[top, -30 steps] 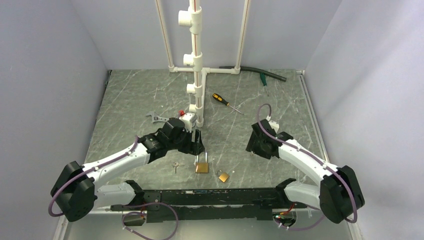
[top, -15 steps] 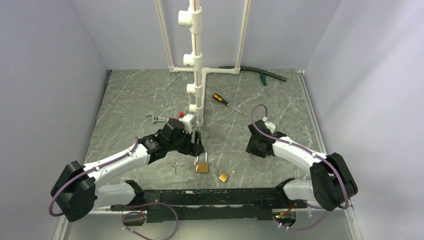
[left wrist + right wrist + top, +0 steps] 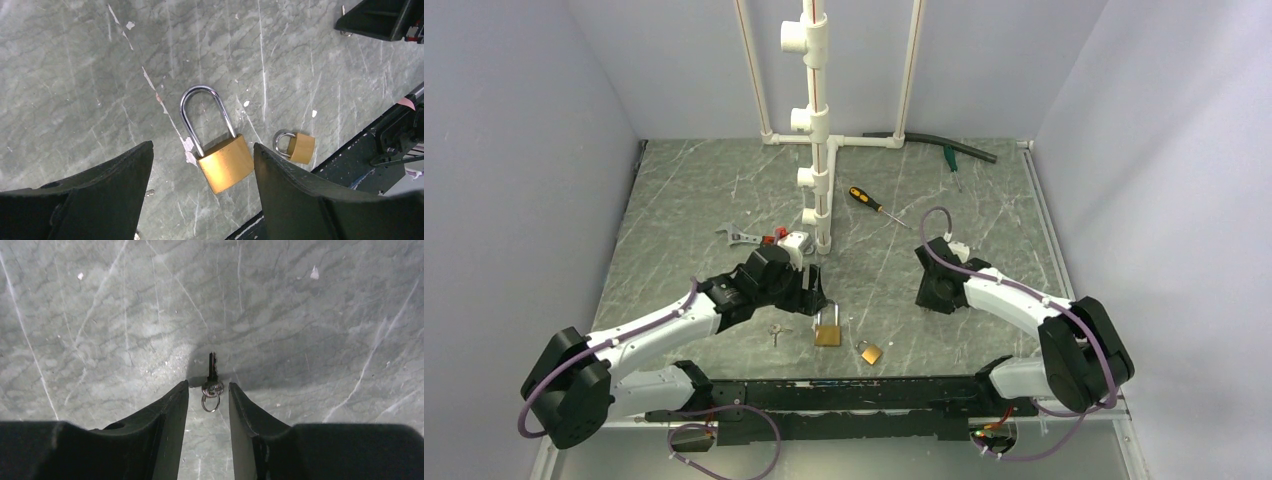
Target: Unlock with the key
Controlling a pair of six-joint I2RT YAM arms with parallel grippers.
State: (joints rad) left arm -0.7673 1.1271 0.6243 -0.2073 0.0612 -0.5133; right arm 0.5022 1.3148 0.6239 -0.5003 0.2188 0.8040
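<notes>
two arms lean in over the marbled table [image 3: 694, 200] in the top view. the left arm stretches from its base at the lower left toward the middle. its left gripper [image 3: 820, 298] points down just behind the large brass padlock [image 3: 828, 332]. a small padlock [image 3: 870, 352] lies near that lock's right, and a small silvery key bunch [image 3: 776, 333] lies just to its left. the right arm is folded low with its elbow at the near right. the right gripper [image 3: 934, 293] aims down at the table, well apart from both locks, and the key is hidden beneath it here. compared with a second ago, the right forearm has sunk lower and its wrist has slid a little leftward. the left wrist has eased slightly toward the bases.

the left wrist view adds what the top cannot. the left fingers [image 3: 115, 185] stand wide apart and hold nothing. the large brass padlock [image 3: 226, 162] lies flat on the table between them in the picture, shackle pointing away.

only the right wrist view shows the whole key [image 3: 212, 371]. it lies on the table right at the fingertips, its ring [image 3: 210, 402] toward the camera. the right fingers [image 3: 170, 420] sit close on either side, and i cannot tell whether they touch it.
</notes>
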